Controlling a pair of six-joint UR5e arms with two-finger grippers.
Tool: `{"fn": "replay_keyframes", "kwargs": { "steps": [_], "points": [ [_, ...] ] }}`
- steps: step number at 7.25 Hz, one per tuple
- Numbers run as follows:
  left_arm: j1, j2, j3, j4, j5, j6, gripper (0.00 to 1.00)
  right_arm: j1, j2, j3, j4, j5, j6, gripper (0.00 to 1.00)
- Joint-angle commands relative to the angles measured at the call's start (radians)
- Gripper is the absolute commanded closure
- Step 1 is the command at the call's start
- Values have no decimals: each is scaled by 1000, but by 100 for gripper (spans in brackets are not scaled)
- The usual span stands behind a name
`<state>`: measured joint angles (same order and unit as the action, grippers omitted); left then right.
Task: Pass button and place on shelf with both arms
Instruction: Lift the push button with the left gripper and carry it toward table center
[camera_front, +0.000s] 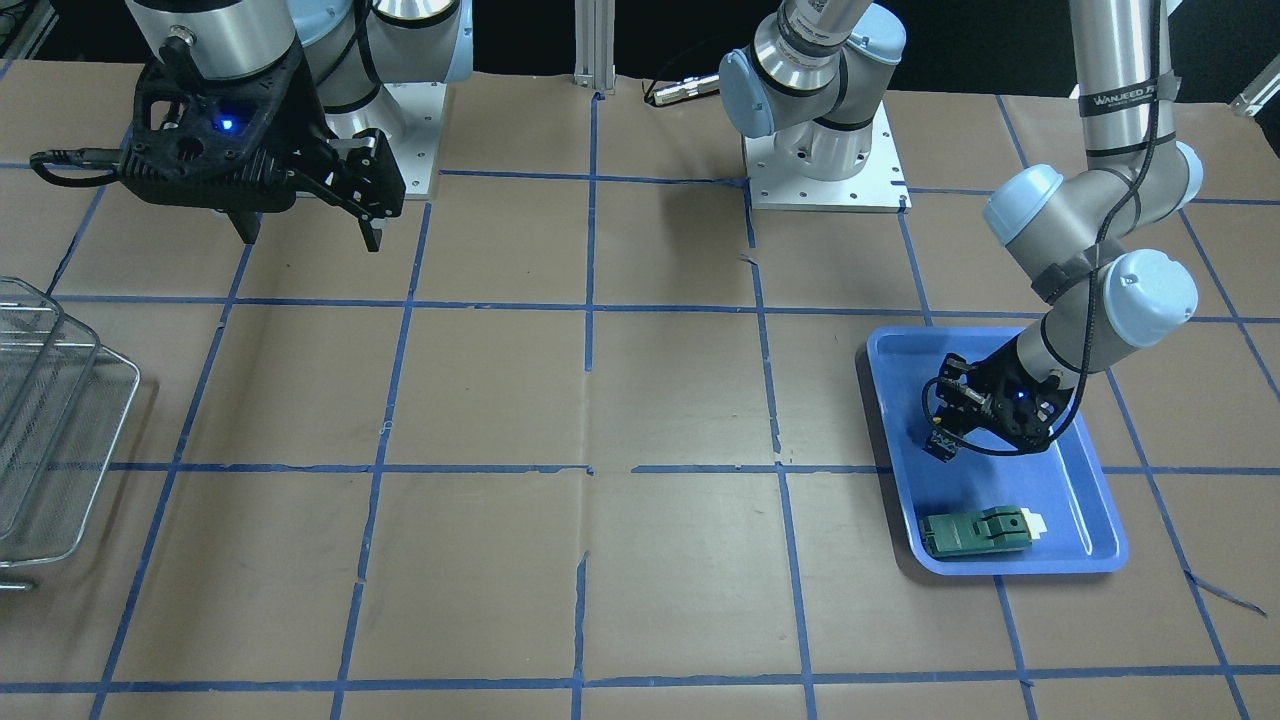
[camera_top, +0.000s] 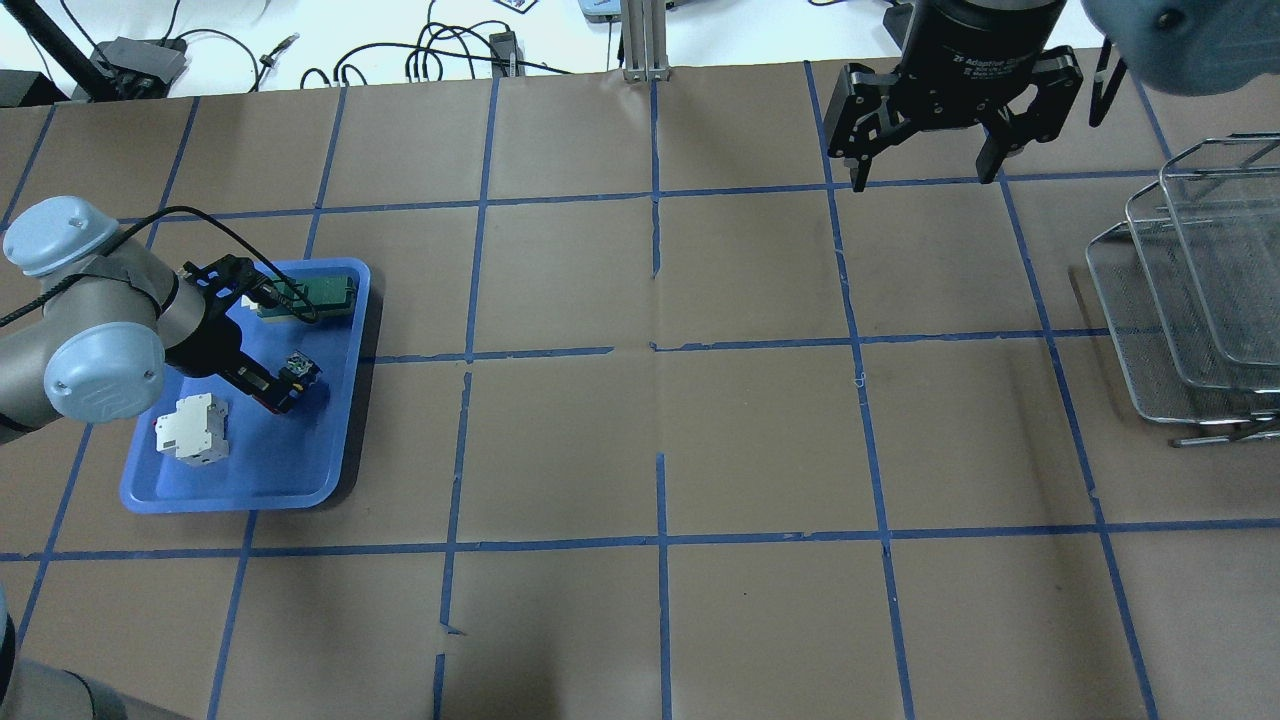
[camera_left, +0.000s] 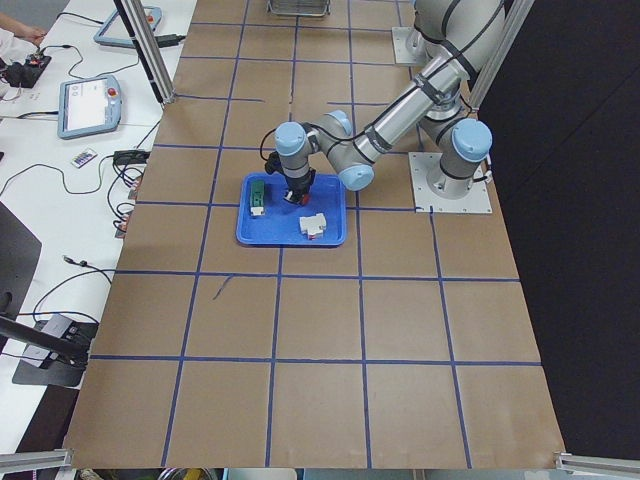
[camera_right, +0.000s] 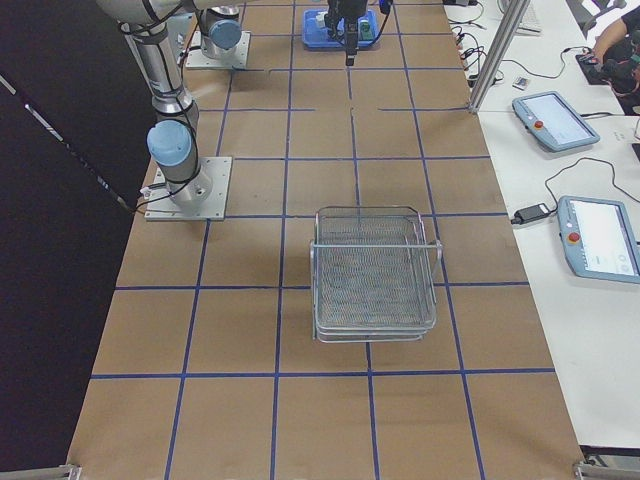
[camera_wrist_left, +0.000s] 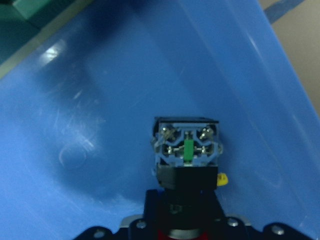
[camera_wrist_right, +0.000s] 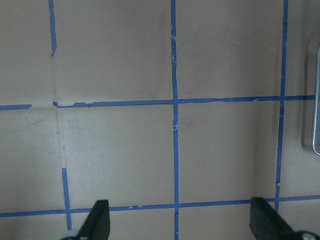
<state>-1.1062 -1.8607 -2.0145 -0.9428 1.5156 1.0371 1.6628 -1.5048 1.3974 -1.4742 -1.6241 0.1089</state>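
Observation:
The button (camera_wrist_left: 186, 150) has a blue-silver contact block, a black body and a red cap; it is small in the overhead view (camera_top: 299, 369). My left gripper (camera_top: 284, 386) is shut on it, low inside the blue tray (camera_top: 335, 440). It also shows in the front view (camera_front: 943, 442). My right gripper (camera_top: 920, 172) is open and empty, high over the table's far side; its fingertips (camera_wrist_right: 99, 216) frame bare table. The wire-mesh shelf (camera_top: 1190, 300) stands at the right end, also seen in the front view (camera_front: 50, 430) and the right exterior view (camera_right: 375, 270).
The tray also holds a white breaker block (camera_top: 191, 429) and a flat green part (camera_top: 318, 296), seen again in the front view (camera_front: 975, 532). The table is brown paper with a blue tape grid. The arm bases (camera_front: 825, 165) stand at the robot's side.

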Motion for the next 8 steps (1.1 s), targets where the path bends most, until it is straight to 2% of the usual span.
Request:
{"fn": "replay_keyframes", "kwargs": {
  "steps": [1,2,4,5,7,8],
  "points": [
    [-18,101,37,-164,-114,-174,100,0,0,0,0,1,0,0],
    [-58,163,77,-315,-180,-234,100,0,0,0,0,0,0,0],
    [-275,253,176,-436,-183,-544,100,0,0,-2,0,1,0,0],
    [-382,279,216,-480,-221,-602,100,0,0,0,0,0,0,0],
    [-452,307,235,-513,-454,-736,100,-12,2,-2,0,1,-1,0],
    [-461,308,232,-511,-621,-790,100,-21,2,-6,0,0,-2,0]
  ]
}}
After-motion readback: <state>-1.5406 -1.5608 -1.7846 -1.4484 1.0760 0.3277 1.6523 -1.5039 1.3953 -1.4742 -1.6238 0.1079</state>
